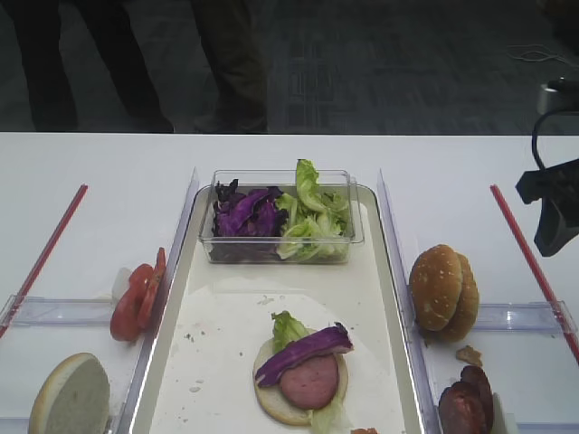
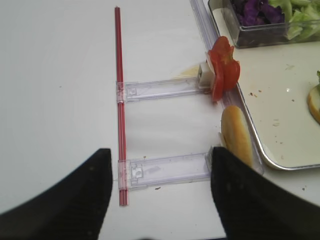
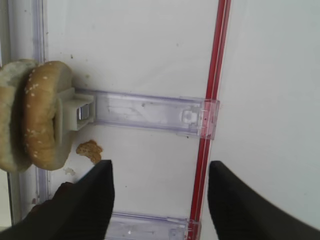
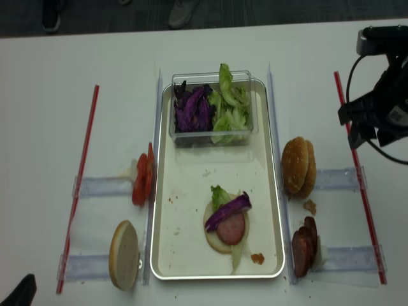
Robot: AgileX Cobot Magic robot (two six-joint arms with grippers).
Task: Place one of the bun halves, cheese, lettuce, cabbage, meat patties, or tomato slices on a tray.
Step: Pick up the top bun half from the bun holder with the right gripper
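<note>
1. The red fanned tomato slices [image 4: 141,180] stand well off to the left of the right pincer [image 3: 160,197], beyond the long cream tray with silvery rims [image 4: 167,242]; they look wet, floppy and slippery.
2. The crinkly green lettuce [image 4: 231,105] and shredded purple cabbage [image 4: 190,109] sit in a clear plastic box [image 4: 210,137] at the tray's far end.
3. The domed sesame-speckled golden bun tops [image 3: 42,115] stand on edge just left of the right pincer, above the dark meat patties [image 4: 305,254]. They are probably light, soft and easily dented; take hold across the rim, gently.
4. The right pincer hangs wide open and empty above the white worktop [image 3: 270,100].
</note>
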